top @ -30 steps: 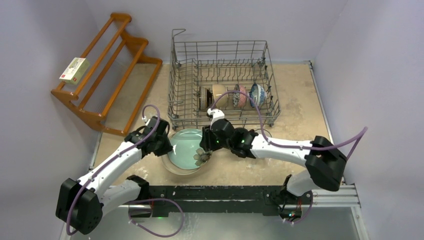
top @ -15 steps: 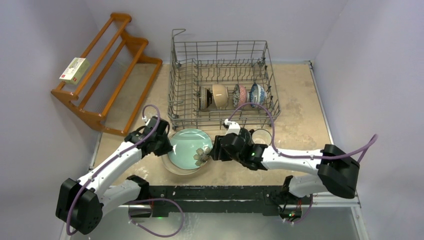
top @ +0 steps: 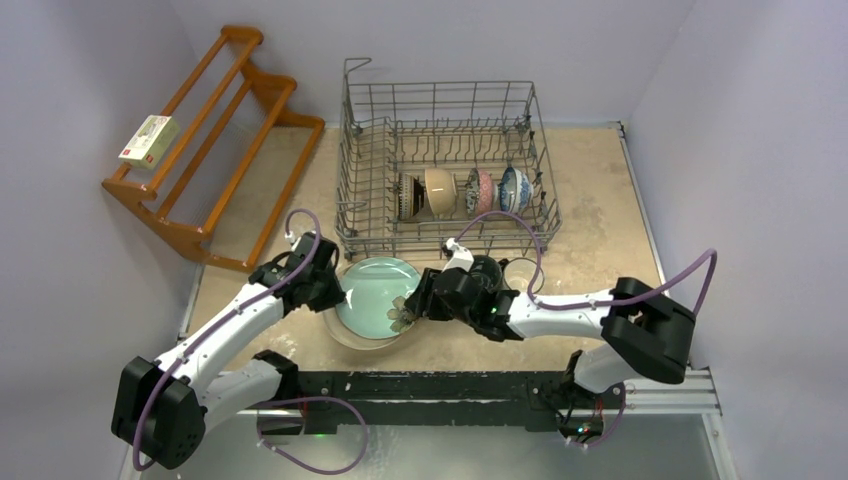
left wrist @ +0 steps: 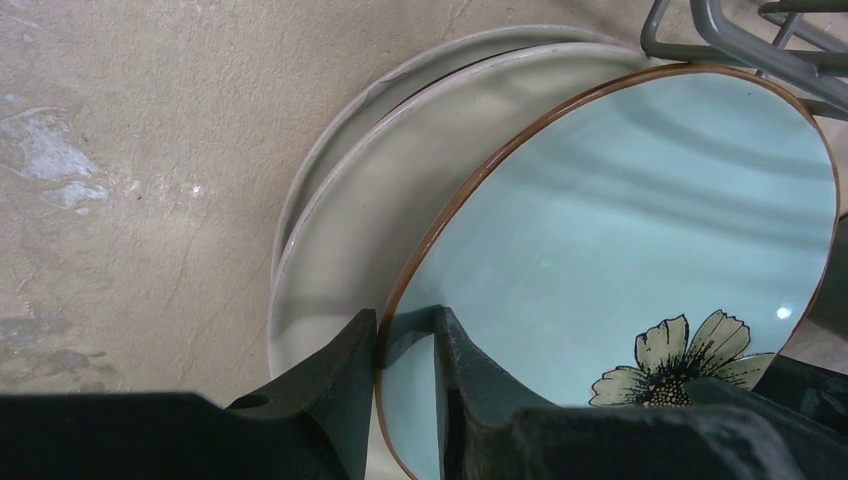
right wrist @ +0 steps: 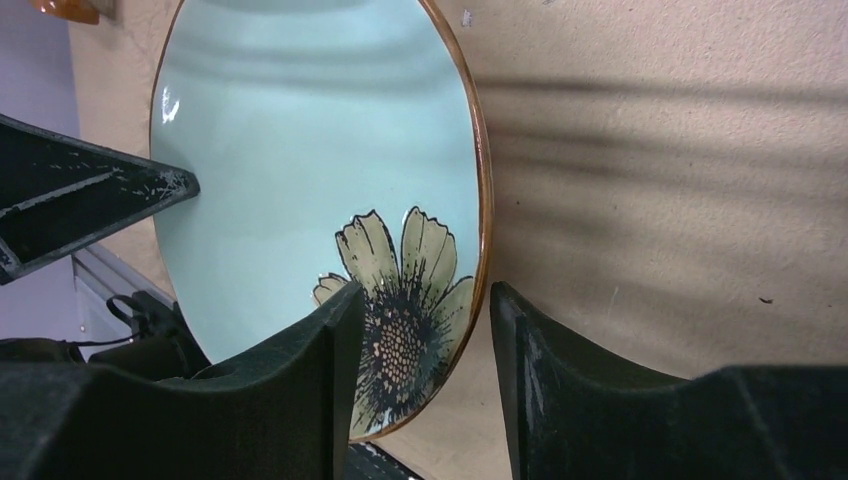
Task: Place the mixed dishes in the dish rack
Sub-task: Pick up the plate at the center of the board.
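Far left on the table [top: 600, 200], you have the wooden slatted shelf [top: 205, 140] with a small box [top: 149, 139] lying on its slats. Both are well apart from the work.

Left claw [top: 335, 290]: nearly closed. The wrist view shows its two fingers [left wrist: 345, 375] pinching the brown-edged rim of the mint green plate [left wrist: 620, 230], one on each face, at the plate's left edge.

The mint green plate [top: 375, 295] is out of the rack, just in front of its near wall. It lies over two pale grey plates [left wrist: 340, 230] stacked on the table. You can't tell from these views whether it is clear of them.

Right claw [top: 418, 305]: half open at the plate's right edge, by the flower print. In its wrist view [right wrist: 425, 300] the rim [right wrist: 482, 230] runs into the gap between the fingers. Neither pad is clearly touching it, so there's no grip on that side.

Dish rack [top: 445, 120]: it sits behind the plate. Four bowls stand on edge in one row between the tines: dark patterned bowl [top: 407, 193], beige bowl [top: 440, 190], pink patterned bowl [top: 481, 190], blue-and-white bowl [top: 514, 188].

Clear glass [top: 522, 272]: on the table, just outside the rack's near wall, right of the right claw.
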Controlling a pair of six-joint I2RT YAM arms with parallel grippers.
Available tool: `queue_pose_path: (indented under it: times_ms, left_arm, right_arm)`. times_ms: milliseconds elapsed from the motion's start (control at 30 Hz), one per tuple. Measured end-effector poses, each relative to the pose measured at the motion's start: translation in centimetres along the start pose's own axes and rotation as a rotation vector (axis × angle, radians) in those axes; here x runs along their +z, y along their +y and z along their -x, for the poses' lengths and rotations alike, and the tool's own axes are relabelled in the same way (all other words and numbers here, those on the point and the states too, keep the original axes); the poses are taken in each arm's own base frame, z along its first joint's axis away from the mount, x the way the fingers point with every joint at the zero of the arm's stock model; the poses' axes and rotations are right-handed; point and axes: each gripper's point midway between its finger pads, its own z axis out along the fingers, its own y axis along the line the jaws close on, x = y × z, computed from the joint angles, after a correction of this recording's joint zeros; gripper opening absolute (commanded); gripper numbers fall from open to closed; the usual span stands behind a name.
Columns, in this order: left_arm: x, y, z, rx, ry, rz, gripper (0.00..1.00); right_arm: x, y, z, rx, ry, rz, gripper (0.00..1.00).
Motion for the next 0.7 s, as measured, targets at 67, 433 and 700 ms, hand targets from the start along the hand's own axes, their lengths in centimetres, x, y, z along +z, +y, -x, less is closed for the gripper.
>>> queue_pose_path:
  times_ms: [67, 433, 700]
  left_arm:
    - [0.0, 0.0, 0.0, 0.003, 0.001, -0.002, 0.14]
    - [0.2, -0.3, 0.0, 0.027, 0.011, -0.017, 0.08]
    - [0.2, -0.3, -0.2, 0.045, 0.025, -0.024, 0.08]
  right_arm:
    - [0.3, 0.1, -0.1, 0.012, -0.001, 0.004, 0.47]
    - [0.7, -0.3, -0.4, 0.055, -0.009, 0.015, 0.18]
    - [-0.7, 0.6, 1.0, 0.141, -0.049, 0.062, 0.0]
